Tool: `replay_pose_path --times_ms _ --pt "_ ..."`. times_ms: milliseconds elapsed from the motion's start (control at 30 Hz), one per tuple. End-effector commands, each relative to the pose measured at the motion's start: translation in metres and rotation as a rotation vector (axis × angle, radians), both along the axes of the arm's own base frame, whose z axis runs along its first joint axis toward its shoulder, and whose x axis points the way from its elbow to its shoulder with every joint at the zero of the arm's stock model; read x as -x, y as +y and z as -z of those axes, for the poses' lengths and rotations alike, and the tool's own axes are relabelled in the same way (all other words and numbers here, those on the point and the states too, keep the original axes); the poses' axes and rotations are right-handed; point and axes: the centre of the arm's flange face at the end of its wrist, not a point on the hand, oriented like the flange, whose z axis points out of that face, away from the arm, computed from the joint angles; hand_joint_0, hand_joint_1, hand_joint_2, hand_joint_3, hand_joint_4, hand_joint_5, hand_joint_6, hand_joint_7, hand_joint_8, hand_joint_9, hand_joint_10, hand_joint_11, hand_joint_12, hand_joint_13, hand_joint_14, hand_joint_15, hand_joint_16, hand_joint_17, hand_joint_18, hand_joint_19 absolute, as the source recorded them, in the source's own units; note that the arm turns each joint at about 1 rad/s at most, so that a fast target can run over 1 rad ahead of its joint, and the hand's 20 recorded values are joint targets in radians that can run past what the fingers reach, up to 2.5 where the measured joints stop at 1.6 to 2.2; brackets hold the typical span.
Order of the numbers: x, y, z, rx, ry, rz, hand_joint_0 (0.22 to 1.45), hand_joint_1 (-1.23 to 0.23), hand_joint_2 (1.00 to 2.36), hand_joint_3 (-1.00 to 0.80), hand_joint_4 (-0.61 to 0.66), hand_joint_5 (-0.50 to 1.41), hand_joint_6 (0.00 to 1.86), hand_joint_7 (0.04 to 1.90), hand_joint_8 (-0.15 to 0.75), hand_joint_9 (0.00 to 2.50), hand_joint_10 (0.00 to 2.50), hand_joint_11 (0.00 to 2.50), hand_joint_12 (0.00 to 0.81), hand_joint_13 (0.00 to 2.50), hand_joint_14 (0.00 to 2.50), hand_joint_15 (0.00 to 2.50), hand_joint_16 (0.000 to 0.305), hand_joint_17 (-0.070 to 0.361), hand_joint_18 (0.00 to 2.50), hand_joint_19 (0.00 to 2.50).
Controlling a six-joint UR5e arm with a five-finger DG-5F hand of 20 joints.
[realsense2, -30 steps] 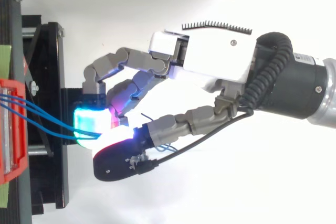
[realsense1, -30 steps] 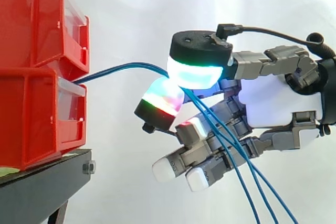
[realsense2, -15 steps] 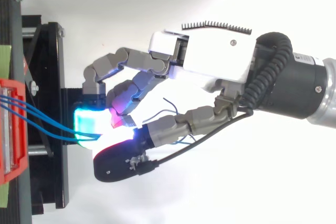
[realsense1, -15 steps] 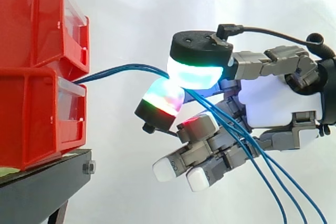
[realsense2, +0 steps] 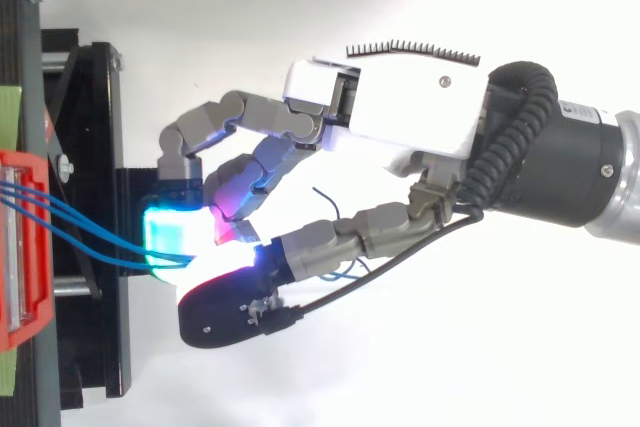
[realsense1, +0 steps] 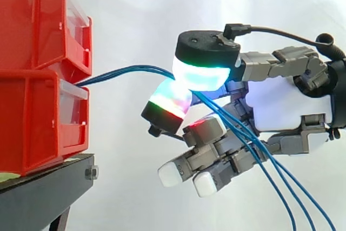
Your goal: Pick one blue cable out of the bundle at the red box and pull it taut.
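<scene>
- Loose ends of the blue cables (realsense1: 130, 69) have been swung rightward.
- From the red box's (realsense1: 32, 123) front edge, they are pinched between the hand's (realsense1: 281, 106) curled pads (realsense1: 201, 77).
- One cable is yet to be isolated, then drawn taut.

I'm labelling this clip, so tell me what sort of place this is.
Probably a robotics lab test rig: stacked red bins on a black stand, a white curtain behind, and a robot hand pinching blue cables from a bin.
</scene>
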Motion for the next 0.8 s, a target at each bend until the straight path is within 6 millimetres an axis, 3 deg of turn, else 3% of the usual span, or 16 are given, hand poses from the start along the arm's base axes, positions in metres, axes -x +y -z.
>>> replay_pose_path --times_ms 0,67,567,767 --pt "0.0 -0.0001 0.0 0.0 0.0 0.001 0.66 -0.9 1.04 -0.03 -0.03 -0.2 0.87 1.34 0.356 1.05 0.01 1.49 0.458 0.75 0.01 0.34 0.059 0.133 0.79 0.4" --pt "0.0 0.0001 0.0 0.0 0.0 -0.001 0.66 -0.87 1.04 0.02 -0.01 -0.2 0.86 1.27 0.355 1.05 0.01 1.48 0.46 0.75 0.01 0.33 0.059 0.133 0.79 0.41" --pt "-0.0001 -0.0003 -0.0001 0.001 -0.001 0.004 0.63 -0.8 1.02 0.08 0.07 -0.19 0.85 1.23 0.398 1.07 0.01 1.36 0.496 0.78 0.01 0.34 0.067 0.15 0.83 0.41" --pt "-0.0001 -0.0003 -0.0001 0.003 -0.001 0.004 0.64 -0.83 1.02 0.06 -0.01 -0.18 0.82 1.25 0.392 1.06 0.01 1.29 0.491 0.77 0.01 0.34 0.066 0.149 0.82 0.41"
